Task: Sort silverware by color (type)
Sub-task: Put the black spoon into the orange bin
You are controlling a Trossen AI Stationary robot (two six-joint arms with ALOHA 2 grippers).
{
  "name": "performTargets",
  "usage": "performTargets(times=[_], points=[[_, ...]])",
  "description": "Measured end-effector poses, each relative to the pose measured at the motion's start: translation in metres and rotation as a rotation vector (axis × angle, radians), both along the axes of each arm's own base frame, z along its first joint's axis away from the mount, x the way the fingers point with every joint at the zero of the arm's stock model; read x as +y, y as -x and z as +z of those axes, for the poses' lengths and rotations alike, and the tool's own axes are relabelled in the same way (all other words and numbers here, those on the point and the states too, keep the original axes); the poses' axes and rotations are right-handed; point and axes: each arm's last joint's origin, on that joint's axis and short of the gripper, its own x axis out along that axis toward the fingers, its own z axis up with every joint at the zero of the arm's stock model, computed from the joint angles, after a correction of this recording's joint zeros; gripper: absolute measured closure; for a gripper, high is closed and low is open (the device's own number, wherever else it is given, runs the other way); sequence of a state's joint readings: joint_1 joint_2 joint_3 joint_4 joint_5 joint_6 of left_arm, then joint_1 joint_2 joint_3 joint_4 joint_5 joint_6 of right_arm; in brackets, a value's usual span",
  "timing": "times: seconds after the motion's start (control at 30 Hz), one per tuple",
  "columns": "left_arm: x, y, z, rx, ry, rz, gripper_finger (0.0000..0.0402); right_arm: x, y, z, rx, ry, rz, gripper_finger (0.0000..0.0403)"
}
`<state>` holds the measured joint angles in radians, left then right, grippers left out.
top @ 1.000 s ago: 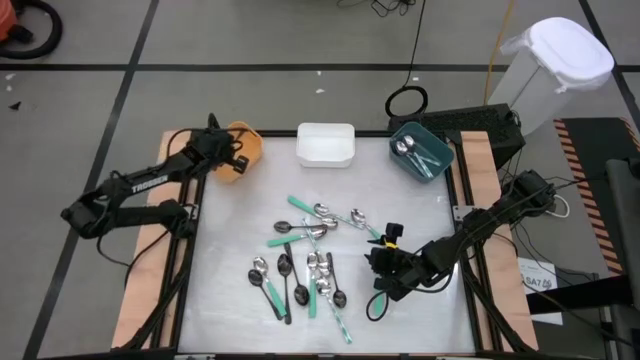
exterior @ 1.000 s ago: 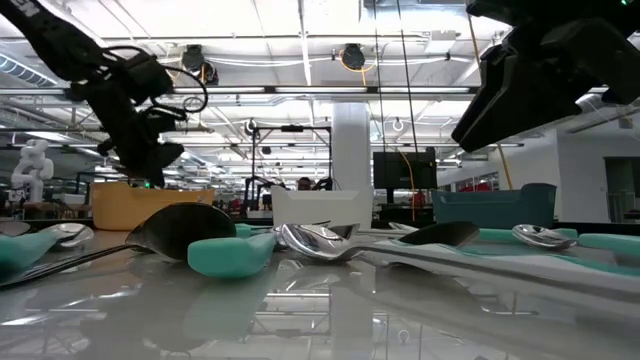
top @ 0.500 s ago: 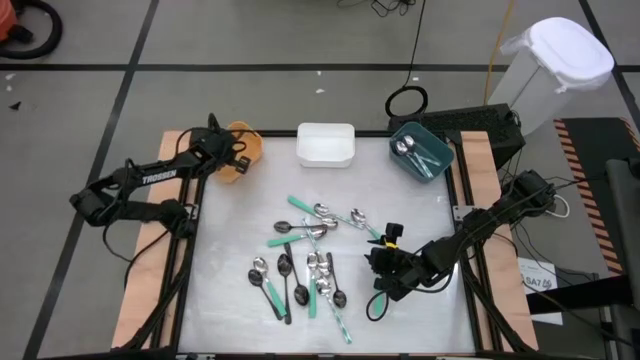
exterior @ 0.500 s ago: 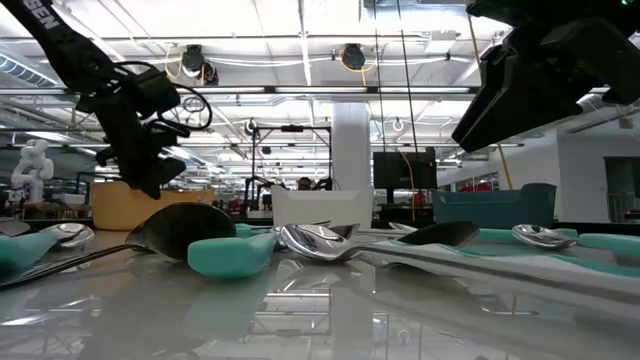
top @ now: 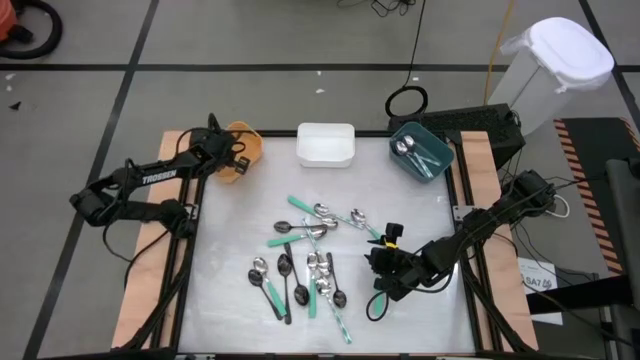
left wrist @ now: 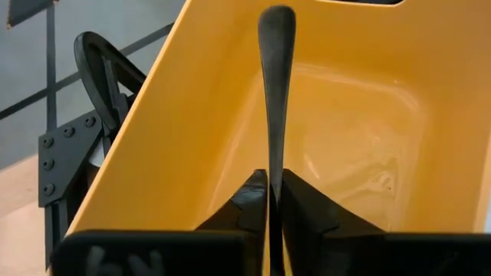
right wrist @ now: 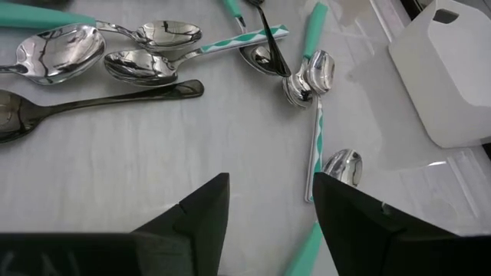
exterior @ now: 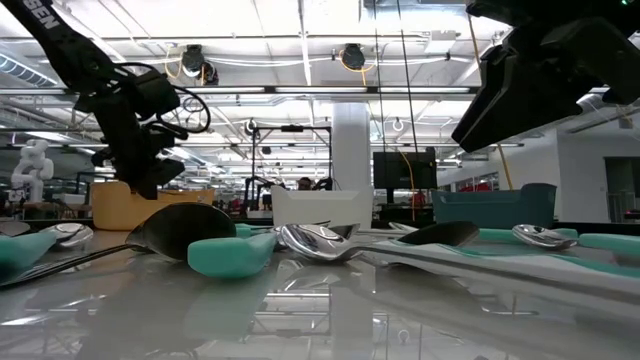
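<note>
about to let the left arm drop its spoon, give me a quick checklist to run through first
1. Left hand gripping a piece: ok, shut on a dark-handled spoon, handle pointing into the bin.
2. Left hand over the right bin: ok, the orange bin fills the left wrist view.
3. Orange bin free to receive: ok, the part of its floor in view is bare.
4. Spoon's bowl end: cannot tell, hidden behind the fingers.
5. Right hand out of the way: ok, open and empty above the table, near the spoon pile.
6. Other bins untouched: ok, the white bin looks empty, the teal bin holds spoons.
</note>
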<state>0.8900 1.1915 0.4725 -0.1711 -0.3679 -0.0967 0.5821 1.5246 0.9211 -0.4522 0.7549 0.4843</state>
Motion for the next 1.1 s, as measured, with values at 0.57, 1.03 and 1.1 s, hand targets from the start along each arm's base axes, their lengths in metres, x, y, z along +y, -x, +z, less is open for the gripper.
performTargets(times=[0.57,1.03,1.1], points=[[-0.021,-0.023,0.016,-0.150,-0.004,-0.205,0.0252,0.000,0.000,0.000,-0.006,-0.005,0.000,0.0218],[-0.126,-0.081,0.027,-0.279,0.019,-0.719,0.0252,0.000,-0.001,0.000,-0.003,0.004,0.005,0.0218],[-0.140,-0.087,0.029,-0.293,-0.018,-0.794,0.0252,0.000,-0.001,0.000,-0.003,0.004,0.005,0.0218]])
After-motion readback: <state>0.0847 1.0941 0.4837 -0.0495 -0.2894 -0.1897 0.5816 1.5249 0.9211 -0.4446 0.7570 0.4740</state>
